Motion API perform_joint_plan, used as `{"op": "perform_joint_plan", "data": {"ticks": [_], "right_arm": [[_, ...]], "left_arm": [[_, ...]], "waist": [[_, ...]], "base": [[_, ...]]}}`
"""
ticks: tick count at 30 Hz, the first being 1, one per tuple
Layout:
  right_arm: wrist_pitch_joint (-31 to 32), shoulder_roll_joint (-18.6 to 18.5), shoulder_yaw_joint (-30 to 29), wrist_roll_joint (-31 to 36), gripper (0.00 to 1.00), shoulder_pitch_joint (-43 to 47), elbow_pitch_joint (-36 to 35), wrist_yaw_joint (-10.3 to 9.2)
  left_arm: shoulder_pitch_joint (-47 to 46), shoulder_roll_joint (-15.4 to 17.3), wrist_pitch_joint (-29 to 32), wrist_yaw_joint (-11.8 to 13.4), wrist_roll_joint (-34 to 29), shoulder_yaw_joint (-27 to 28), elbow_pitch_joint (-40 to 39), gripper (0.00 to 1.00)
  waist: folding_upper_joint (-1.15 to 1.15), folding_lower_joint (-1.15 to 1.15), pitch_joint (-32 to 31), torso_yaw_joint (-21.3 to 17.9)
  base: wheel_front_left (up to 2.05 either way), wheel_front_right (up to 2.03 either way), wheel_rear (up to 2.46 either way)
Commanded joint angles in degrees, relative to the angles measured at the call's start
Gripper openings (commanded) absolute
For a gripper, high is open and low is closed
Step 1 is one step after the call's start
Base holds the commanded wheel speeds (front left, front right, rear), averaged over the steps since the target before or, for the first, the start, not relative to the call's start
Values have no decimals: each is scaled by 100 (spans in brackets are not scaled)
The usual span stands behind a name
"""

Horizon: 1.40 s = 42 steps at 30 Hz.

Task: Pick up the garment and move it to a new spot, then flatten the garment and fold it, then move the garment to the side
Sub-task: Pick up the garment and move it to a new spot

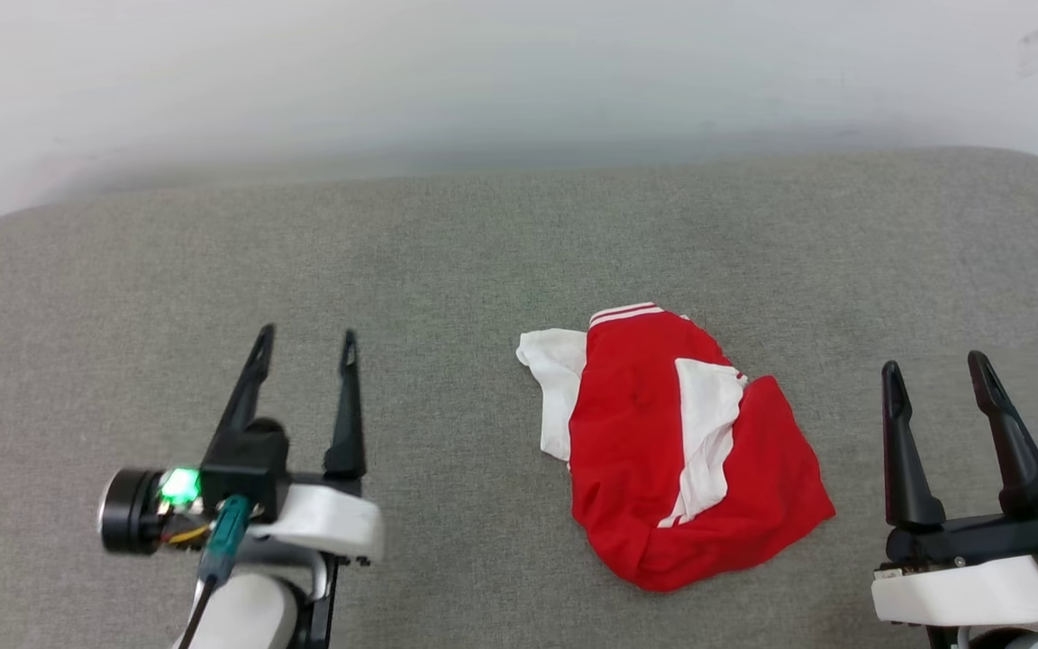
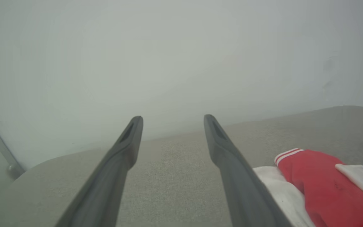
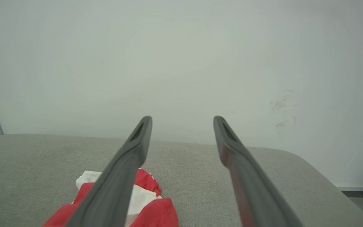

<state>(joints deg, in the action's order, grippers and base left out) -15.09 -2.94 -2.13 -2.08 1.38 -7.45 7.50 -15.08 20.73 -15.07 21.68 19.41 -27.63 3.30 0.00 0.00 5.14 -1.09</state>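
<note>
both my left gripper (image 1: 307,335) and right gripper (image 1: 933,362) hang spread and empty above the grey cushion (image 1: 447,261); the shirt (image 1: 636,451) lies crumpled in a heap between them, nearer my right one, touching neither. the risk, as i judge it, is pinching only the top layer or a loose white sleeve (image 1: 555,388), so the heap trails and twists when lifted; coming down too deep could also snag the cushion cover beneath and drag it along with the cloth.
</note>
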Motion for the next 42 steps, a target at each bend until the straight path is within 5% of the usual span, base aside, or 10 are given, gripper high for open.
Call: {"op": "perform_joint_plan", "data": {"ticks": [1,17,29,42], "right_arm": [[-12,11,-32,-86,100,69,23,-2],[-12,11,-193,-573,100,485,401,-2],[-12,11,-118,-724,100,786,513,-2],[-12,11,46,-683,100,925,507,-2]], "left_arm": [[284,-111,-14,-3,-126,244,-77,100],[1930,-891,-15,-602,-1098,1812,-377,100],[2345,-1304,-15,-1196,-1448,2178,-383,100],[2505,-1539,-15,-1487,-1673,2374,-208,100]], "waist": [[0,0,-58,-8],[0,0,-364,-18],[0,0,-546,80],[0,0,-643,125]], "base": [[0,0,0],[0,0,0],[0,0,0],[0,0,0]]}}
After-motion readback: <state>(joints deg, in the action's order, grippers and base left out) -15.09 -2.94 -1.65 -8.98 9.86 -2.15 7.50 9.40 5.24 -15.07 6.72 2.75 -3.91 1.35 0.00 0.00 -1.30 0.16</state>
